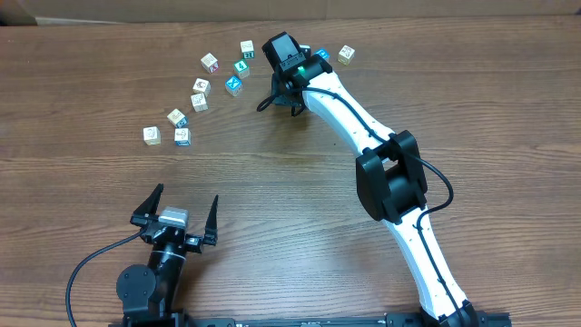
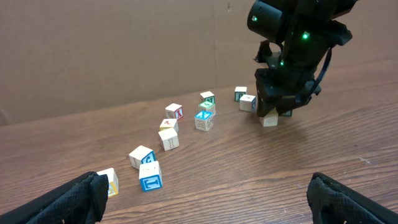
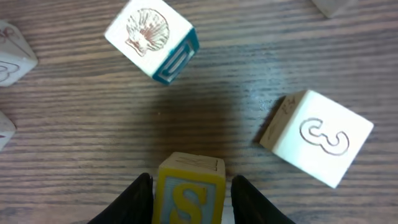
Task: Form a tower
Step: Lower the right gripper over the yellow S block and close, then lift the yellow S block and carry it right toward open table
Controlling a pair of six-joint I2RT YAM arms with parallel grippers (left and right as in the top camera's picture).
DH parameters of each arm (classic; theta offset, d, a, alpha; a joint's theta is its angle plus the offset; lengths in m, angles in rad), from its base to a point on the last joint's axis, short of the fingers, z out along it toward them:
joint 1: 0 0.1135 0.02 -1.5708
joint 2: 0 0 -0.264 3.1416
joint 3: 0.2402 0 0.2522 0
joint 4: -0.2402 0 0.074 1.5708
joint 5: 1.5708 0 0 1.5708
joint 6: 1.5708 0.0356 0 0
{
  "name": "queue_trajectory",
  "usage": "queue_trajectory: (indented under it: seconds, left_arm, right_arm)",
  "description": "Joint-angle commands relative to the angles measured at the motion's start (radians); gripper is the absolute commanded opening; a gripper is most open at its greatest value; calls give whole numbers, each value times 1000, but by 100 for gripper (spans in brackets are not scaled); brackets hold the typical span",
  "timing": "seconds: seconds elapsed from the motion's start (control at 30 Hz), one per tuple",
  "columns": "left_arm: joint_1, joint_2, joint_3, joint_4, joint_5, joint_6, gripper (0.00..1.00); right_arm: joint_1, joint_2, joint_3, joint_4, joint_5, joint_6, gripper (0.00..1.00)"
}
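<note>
Tower status: not assembled. No cube rests on another in any view. The picture cubes [image 1: 199, 100] lie singly in a loose arc on the far part of the table [image 1: 290, 236], so the tower has no base position as yet.

Working arm: the right gripper [image 3: 191, 186] is set down from above over a yellow S cube [image 3: 188, 167] short of the right end of the arc. Its jaws stand narrow, with one finger close against each side face. Whether they clamp the cube cannot be confirmed. A top-down approach puts the fingers on opposite flat faces, which should keep the cube square for stacking. It also clears the neighbours: the shell cube [image 3: 152, 37] and the numeral 3 cube [image 3: 320, 137] lie near but apart.

Idle arm: the left gripper [image 1: 188, 193] has its jaws fully wide and holds nothing. It sits at the near edge, well apart from the cubes, probably to leave the working arm's path free.

Judged step: pickup of a first cube.
</note>
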Motion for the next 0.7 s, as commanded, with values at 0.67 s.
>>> queue_trajectory:
  seconds: [0.67]
  left_arm:
    - [4,-10,-4,2,8,-6,100]
  right_arm:
    - [1,8,1,33,7,-5,32]
